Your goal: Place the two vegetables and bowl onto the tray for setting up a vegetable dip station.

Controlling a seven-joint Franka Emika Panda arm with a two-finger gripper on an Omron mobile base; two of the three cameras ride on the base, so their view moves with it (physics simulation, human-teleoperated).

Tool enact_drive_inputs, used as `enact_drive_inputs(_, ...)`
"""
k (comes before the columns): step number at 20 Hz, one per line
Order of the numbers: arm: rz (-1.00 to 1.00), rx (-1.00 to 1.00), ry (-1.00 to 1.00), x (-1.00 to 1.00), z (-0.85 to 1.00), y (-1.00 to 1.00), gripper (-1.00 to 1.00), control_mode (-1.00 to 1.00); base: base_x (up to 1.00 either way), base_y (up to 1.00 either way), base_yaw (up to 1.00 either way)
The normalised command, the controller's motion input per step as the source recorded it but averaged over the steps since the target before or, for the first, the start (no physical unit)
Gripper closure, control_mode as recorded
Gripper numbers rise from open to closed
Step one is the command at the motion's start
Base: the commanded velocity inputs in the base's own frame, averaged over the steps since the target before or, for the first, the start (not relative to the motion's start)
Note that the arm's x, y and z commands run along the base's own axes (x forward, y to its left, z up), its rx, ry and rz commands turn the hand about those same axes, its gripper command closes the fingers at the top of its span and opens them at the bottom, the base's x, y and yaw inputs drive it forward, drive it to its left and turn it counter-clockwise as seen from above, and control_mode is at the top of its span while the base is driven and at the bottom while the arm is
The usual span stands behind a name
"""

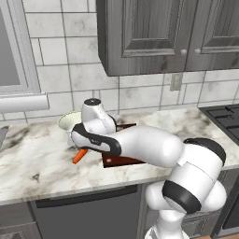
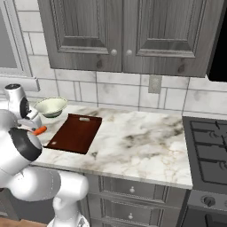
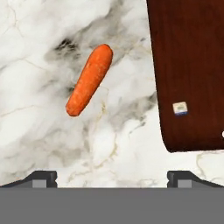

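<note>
An orange carrot (image 3: 89, 79) lies on the marble counter just left of the dark reddish-brown tray (image 3: 192, 65), apart from it; a small pale spot marks the tray near its corner. My gripper (image 3: 112, 179) hangs open above the counter, the carrot ahead and a little left of its fingertips (image 3: 43, 177), nothing between them. From the base, the carrot (image 1: 79, 156) shows below my hand, and the pale bowl (image 2: 51, 106) stands upright behind the tray (image 2: 75, 133), near the wall. The carrot (image 2: 40, 131) sits off the tray's left edge. The second vegetable is out of view.
A gas stove (image 2: 208, 146) fills the counter's right end. Grey wall cabinets (image 2: 128, 31) hang above. In the left view, my arm (image 1: 149, 149) reaches across the tray's middle. Bare marble (image 2: 142, 142) stretches between tray and stove.
</note>
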Motion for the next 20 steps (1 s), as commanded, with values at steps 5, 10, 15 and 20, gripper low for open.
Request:
enact_drive_inputs(5, 0.0, 0.0, 0.0, 0.26, -0.26, 0.1, -1.0, -1.0, 0.0, 0.0, 0.0)
enact_drive_inputs(10, 0.0, 0.0, 0.0, 0.31, -0.19, 0.04, -1.0, -1.0, 0.0, 0.0, 0.0)
enact_drive_inputs(15, 0.0, 0.0, 0.0, 0.31, -0.21, 0.09, -1.0, -1.0, 0.0, 0.0, 0.0)
enact_drive_inputs(20, 0.0, 0.0, 0.0, 0.23, -0.2, 0.19, -1.0, -1.0, 0.0, 0.0, 0.0)
